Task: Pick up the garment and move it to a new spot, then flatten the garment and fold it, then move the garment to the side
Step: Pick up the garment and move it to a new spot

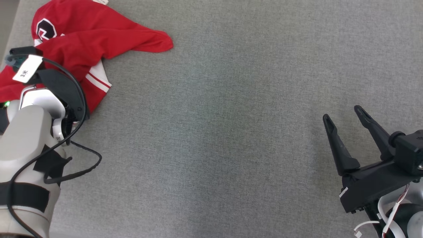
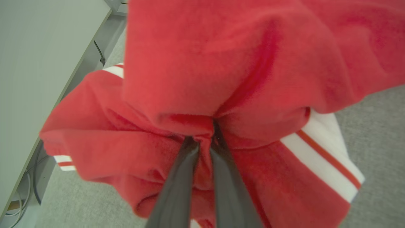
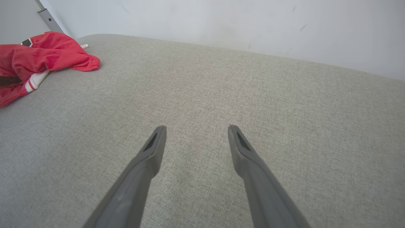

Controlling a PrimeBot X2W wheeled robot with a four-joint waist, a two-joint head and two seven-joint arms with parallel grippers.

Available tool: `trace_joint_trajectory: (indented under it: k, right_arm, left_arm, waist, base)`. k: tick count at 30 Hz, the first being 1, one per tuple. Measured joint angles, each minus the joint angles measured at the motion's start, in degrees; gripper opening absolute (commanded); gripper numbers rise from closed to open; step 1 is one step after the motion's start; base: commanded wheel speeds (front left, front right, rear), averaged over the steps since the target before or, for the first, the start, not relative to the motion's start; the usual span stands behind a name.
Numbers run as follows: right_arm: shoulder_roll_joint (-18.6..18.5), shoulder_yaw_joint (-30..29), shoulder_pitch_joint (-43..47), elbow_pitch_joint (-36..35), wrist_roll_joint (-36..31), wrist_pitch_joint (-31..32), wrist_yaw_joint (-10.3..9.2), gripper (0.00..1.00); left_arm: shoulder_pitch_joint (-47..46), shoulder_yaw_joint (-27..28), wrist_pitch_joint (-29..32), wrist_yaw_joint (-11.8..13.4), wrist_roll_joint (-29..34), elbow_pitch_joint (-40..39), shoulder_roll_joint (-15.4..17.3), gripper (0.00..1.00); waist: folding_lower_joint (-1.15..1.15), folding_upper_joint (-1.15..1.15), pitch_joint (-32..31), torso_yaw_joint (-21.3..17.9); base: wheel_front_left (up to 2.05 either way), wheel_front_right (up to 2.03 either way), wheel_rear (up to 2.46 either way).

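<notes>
Where the left gripper (image 2: 205, 138) pinches it, the garment (image 2: 253, 63) (red) bunches.

The pale left forearm (image 1: 26, 148) is seen at the near left, stretched toward the far left. The left gripper (image 2: 204, 139) is drawn almost shut, its two dark fingers pinched on a fold of the garment (image 2: 202, 63). The right gripper (image 1: 342, 114) is held at the near right, its fingers spread wide and pointed far and slightly left.
</notes>
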Motion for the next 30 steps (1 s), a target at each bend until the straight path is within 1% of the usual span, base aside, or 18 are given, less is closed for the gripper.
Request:
trace_joint_trajectory:
  k: [2, 4, 5, 10, 12, 21, 26, 27, 30]
  right_arm:
    - [0.13, 0.18, -0.08, 0.37, 0.0, 0.0, 0.0, 1.0]
    - [0.79, 0.49, -0.32, 1.29, 0.02, -0.09, 0.0, 1.0]
    - [0.79, 0.49, -0.32, 1.29, 0.02, -0.09, 0.0, 1.0]
    - [1.93, 0.64, -0.64, 3.94, 0.99, -1.12, -0.01, 1.0]
    - [2.47, 0.69, -1.3, 5.08, 1.05, -1.67, -0.02, 1.0]
    - [5.32, 1.47, -1.76, 11.41, 2.55, -5.34, -0.02, 1.0]
    - [6.98, 1.42, -1.8, 14.38, 3.25, -7.79, -0.44, 1.0]
    - [7.75, 1.42, -1.76, 15.59, 3.89, -8.7, -0.45, 1.0]
    - [8.33, 1.44, -1.47, 17.36, 4.04, -9.78, -0.47, 1.0]
  left_arm:
    - [-0.04, -0.08, -0.37, -0.4, -0.01, 0.47, -0.2, 0.0]
    - [0.0, 1.04, -1.77, -0.62, -1.12, 1.09, -1.36, 0.0]
    - [0.0, 1.04, -1.77, -0.62, -1.12, 1.09, -1.36, 0.0]
    - [0.44, 1.6, -4.04, -2.16, -2.11, 2.07, -2.96, 0.0]
    - [0.58, 1.67, -4.59, -2.52, -2.45, 2.32, -3.25, 0.0]
    - [1.37, 1.1, -7.92, -5.52, -2.43, 2.99, -3.53, 0.0]
    - [1.37, 0.65, -9.48, -7.81, -2.47, 2.94, -5.84, 0.0]
    - [1.41, 0.35, -9.89, -8.71, -2.47, 2.96, -6.69, 0.0]
    - [1.65, -0.66, -10.69, -9.57, -2.46, 2.96, -7.87, 0.0]
  waist:
    - [0.0, 0.0, -0.3, 0.29]
    - [0.0, 0.0, -0.97, 0.66]
    - [0.0, 0.0, -0.97, 0.66]
    - [0.0, 0.0, -2.75, 1.24]
    - [0.0, 0.0, -3.72, 1.51]
    - [-0.01, -0.01, -9.69, 2.27]
    - [-0.01, -0.01, -13.62, 2.03]
    - [-0.02, -0.01, -15.23, 1.73]
    - [-0.02, -0.01, -17.62, 1.01]
  base:
    - [0.0, 0.0, 0.0]
    - [0.0, 0.0, 0.0]
    - [0.0, 0.0, 0.0]
    - [0.0, 0.0, 0.0]
    - [0.0, 0.0, 0.0]
    - [0.0, 0.0, 0.0]
    - [0.0, 0.0, 0.0]
    - [0.0, 0.0, 0.0]
    - [0.0, 0.0, 0.0]
